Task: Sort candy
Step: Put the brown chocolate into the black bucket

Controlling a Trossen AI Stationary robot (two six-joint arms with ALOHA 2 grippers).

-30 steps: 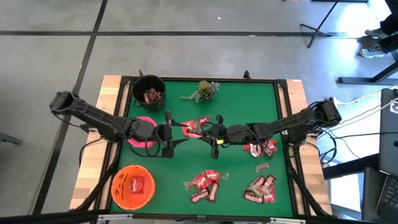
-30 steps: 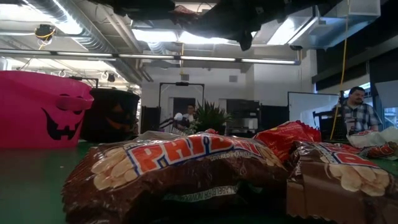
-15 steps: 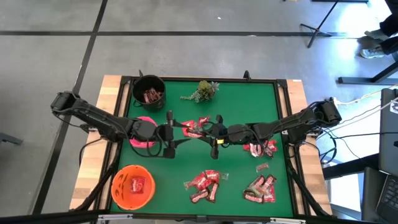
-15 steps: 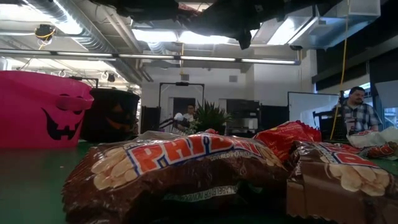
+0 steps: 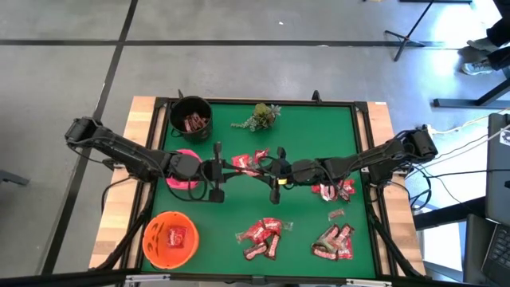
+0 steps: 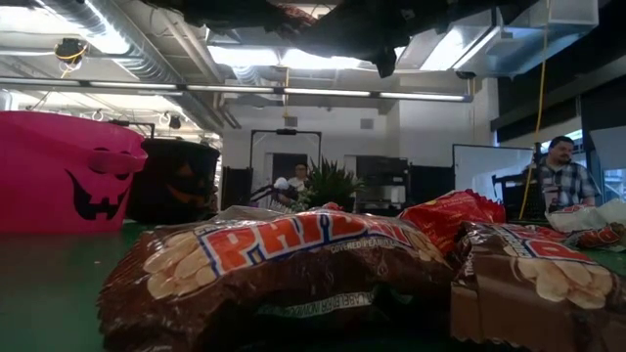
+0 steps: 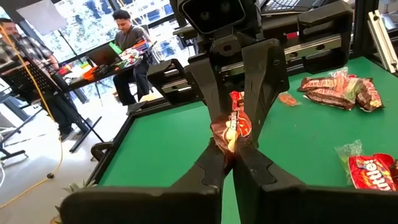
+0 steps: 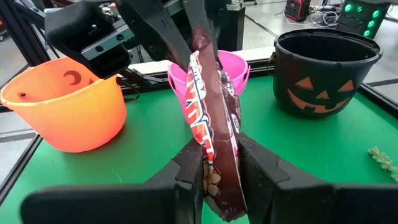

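Two dark robot arms meet over the middle of a green table (image 5: 303, 127), apparently handing one piece of candy from one to the other. The right gripper (image 8: 214, 165) is clamped on a brown-maroon candy bar (image 8: 211, 124), holding it on edge. The left gripper (image 7: 231, 149) is closed on the same bar from the opposite side, so both pinch it in mid-air, just beside a pink bowl (image 5: 185, 169); a handover probably lets the left arm reach the black bucket. The remaining candy lies on the table: a red pile (image 5: 261, 237) near the front, a mixed pile (image 5: 333, 243) at the front right, more under the right arm (image 5: 335, 191). An orange bowl (image 5: 170, 237) holds a red packet, and a black bucket (image 5: 191, 118) holds brown bars. A green sprig (image 5: 260, 115) sits well apart. People sit beyond the table. Nothing blocks the short path to the black bucket.
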